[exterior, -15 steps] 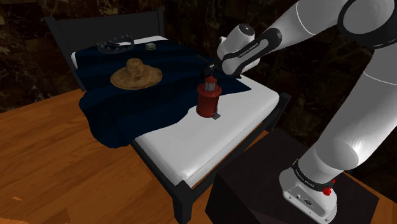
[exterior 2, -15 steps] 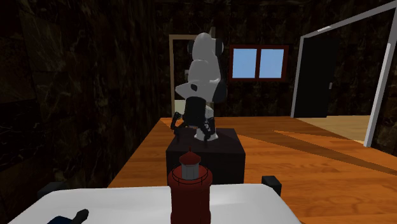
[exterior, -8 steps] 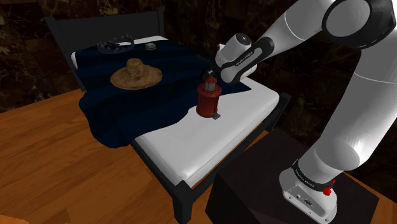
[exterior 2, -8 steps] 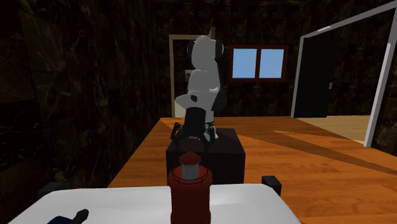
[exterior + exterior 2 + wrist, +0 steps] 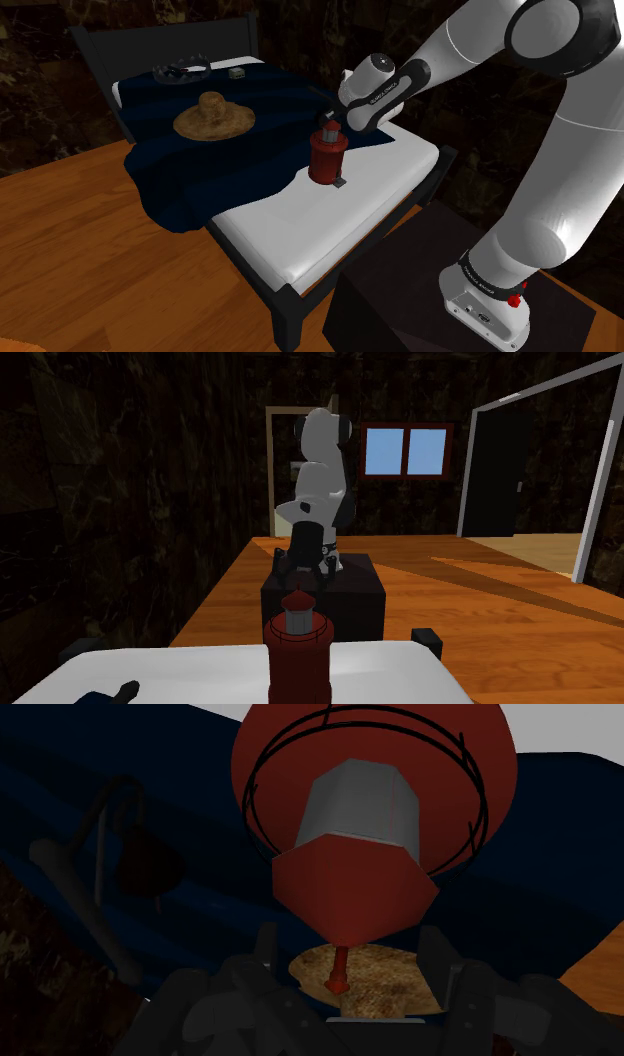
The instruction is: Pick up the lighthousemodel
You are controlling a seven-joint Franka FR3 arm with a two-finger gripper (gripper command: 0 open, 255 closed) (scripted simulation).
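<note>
Since a second ago the white arm (image 5: 560, 150) has swung its elbow toward the bed and the jaws have come down closer to the top of the lighthouse model (image 5: 328, 158); nearest in the shoulder view is the dark box stand (image 5: 400, 300) at the lower right, on a wooden floor (image 5: 70, 250); the arm goes up from it and bends over the bed (image 5: 300, 235); the jaws are wide, with the two black fingers (image 5: 436, 959) apart; the little red tip of the lighthouse roof sits between them and they do not touch it; the lighthouse model is dark red, with a grey part under a pointed red roof and a thin black rail around it; it stands up straight on the white part of the bed, right by the edge of a dark blue blanket (image 5: 220, 170); farther on, a brown straw hat (image 5: 213, 118) lies on the blanket, well apart from the lighthouse; past the hat, near the dark headboard (image 5: 150, 40), lie what look like dark glasses (image 5: 180, 70) and a small box (image 5: 238, 71); far back in the second exterior view is a blue window (image 5: 405, 450)
</note>
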